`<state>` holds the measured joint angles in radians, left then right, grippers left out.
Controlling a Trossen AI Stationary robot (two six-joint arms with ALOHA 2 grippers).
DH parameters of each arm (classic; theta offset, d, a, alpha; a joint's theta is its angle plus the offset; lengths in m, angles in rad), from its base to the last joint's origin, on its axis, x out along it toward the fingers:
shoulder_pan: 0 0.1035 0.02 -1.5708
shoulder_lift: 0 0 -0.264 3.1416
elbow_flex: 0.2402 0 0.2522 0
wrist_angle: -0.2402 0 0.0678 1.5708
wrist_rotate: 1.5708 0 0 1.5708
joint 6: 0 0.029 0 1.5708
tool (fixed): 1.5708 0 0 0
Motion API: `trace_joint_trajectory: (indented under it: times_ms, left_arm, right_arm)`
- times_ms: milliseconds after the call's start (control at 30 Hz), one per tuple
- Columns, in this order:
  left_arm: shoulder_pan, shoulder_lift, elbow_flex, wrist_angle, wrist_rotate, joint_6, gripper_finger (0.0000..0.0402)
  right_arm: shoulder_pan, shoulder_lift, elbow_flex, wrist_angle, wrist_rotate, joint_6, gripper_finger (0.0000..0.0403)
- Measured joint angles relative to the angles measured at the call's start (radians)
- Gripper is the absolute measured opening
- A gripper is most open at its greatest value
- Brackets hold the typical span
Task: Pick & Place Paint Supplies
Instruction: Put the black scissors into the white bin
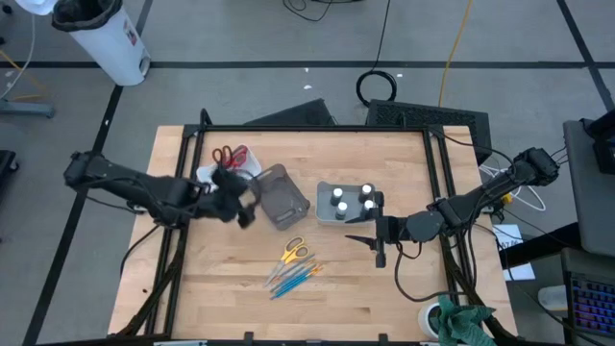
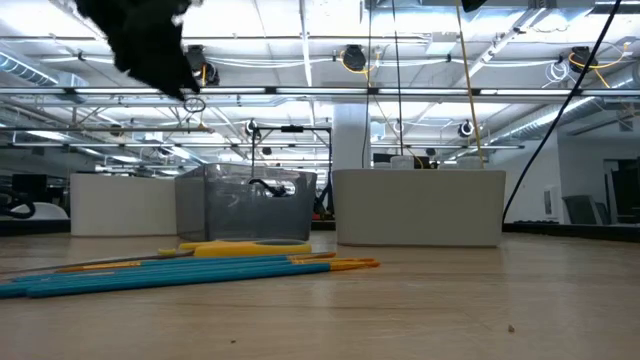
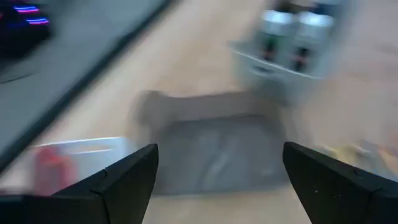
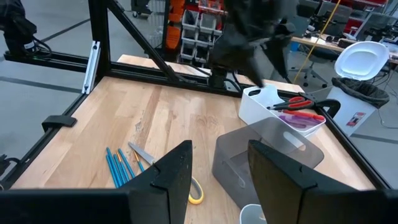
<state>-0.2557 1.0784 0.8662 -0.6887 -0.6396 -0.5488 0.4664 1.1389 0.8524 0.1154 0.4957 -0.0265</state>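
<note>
We see four small dark bottles (image 1: 352,199) with white caps standing together in a grey tray (image 1: 327,213) right of the table's middle. Left of it, a smoky clear bin (image 1: 284,198) sits on the wood (image 1: 432,288), and as far as we can tell it holds nothing. Farther left, a white bin (image 4: 261,106) near the table's rear left holds the red scissors (image 1: 227,154), with purple handles (image 4: 298,121) lying under them in the right wrist view.

Loose on the table in front of the clear bin lie the yellow scissors (image 1: 293,251) and, just beside them, a fanned bundle of thin blue and teal brushes (image 1: 293,278) with orange ends. In the low view the brushes stretch across the foreground, the yellow scissors just behind them, with the clear bin and the grey tray side by side beyond.

The left gripper (image 1: 240,205) hangs between the white bin and the clear bin, its fingers (image 3: 127,180) spread wide with nothing between them; its wrist view looks down at the clear bin, with the bottle tray beyond. The right gripper (image 1: 379,248) hovers just in front of the bottle tray, its two fingers (image 4: 174,171) standing partly apart and empty, pointed across the table toward the clear bin and white bin.
</note>
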Motion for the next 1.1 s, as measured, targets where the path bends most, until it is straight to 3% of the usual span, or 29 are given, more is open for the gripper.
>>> trace_joint_trajectory:
  times_ms: [100, 233, 433, 600, 800, 1100]
  left_arm:
    - [0.094, -0.064, -0.022, -0.126, -0.027, -0.066, 0.0351]
    - [0.270, -0.141, -0.111, -0.114, 0.025, -0.116, 0.0351]
    - [0.561, -0.182, -0.293, 0.172, 0.188, -0.116, 0.0351]
    - [0.746, -0.169, -0.369, 0.355, 0.301, -0.081, 0.0351]
    - [0.837, -0.123, -0.374, 0.376, 0.325, -0.056, 0.0351]
    - [0.845, 0.025, -0.374, 0.464, 0.321, -0.038, 0.0351]
  right_arm:
    - [0.000, 0.000, 0.000, 0.001, 0.000, 0.000, 0.0146]
    - [0.000, 0.000, 0.000, 0.001, 0.000, -0.001, 0.0146]
    - [0.000, 0.000, 0.000, 0.001, 0.000, -0.005, 0.0146]
    - [0.000, 0.000, 0.000, 0.001, 0.000, -0.011, 0.0146]
    - [0.000, 0.000, 0.000, 0.000, 0.000, -0.013, 0.0146]
    - [0.000, 0.000, 0.000, 0.000, 0.000, -0.013, 0.0146]
